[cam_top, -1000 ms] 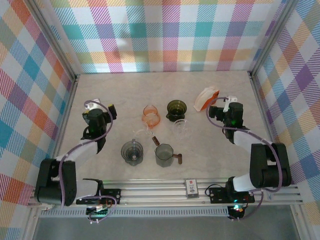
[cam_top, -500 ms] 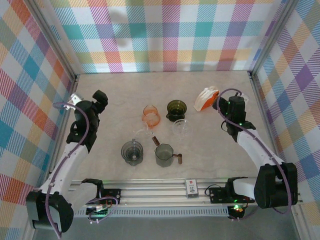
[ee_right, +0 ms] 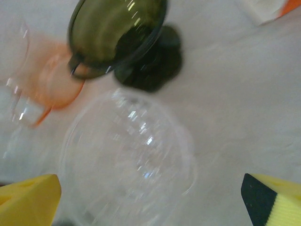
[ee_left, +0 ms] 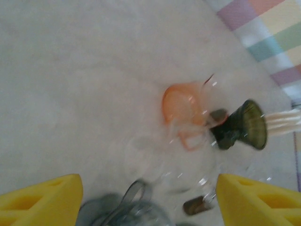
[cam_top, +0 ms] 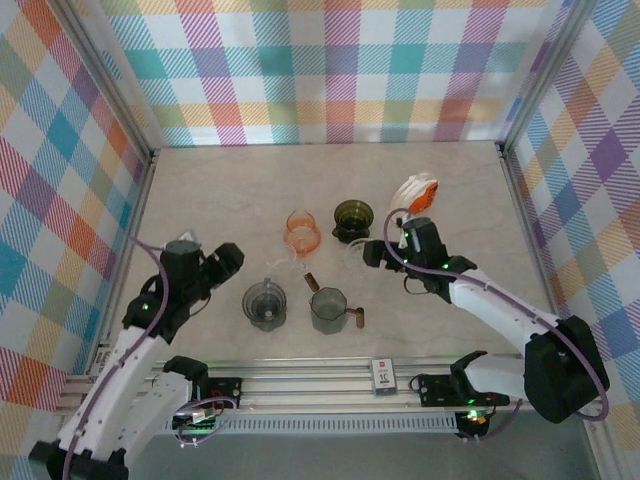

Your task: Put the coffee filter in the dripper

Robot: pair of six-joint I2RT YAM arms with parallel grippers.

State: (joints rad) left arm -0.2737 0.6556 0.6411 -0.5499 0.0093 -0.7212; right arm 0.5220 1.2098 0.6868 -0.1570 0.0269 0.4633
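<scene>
The coffee filters [cam_top: 413,195], a white stack in an orange holder, lie on the table [cam_top: 230,180] at about 2 o'clock from the cluster of cups in the middle, apart from every dripper. The dark green dripper [cam_top: 353,218] stands near them at their 8 o'clock. The orange dripper [cam_top: 301,232] is just beside the green one at its 9 o'clock, and a clear dripper [cam_top: 360,255] is close at its 6 o'clock. Nearer the arms, a grey cup [cam_top: 265,305] and a greenish jug [cam_top: 327,310] stand side by side. The left fingers [ee_left: 40,197] are spread wide apart over the table at the grey cup's 10 o'clock. Their blurred wrist view looks past that cup toward the orange and green drippers, with the white filter edges at 3 o'clock. The right fingers [ee_right: 28,197] are also wide apart, hanging at the clear dripper's 3 o'clock. That dripper lies between them in the blurred wrist view, with the green dripper at 12 o'clock.
</scene>
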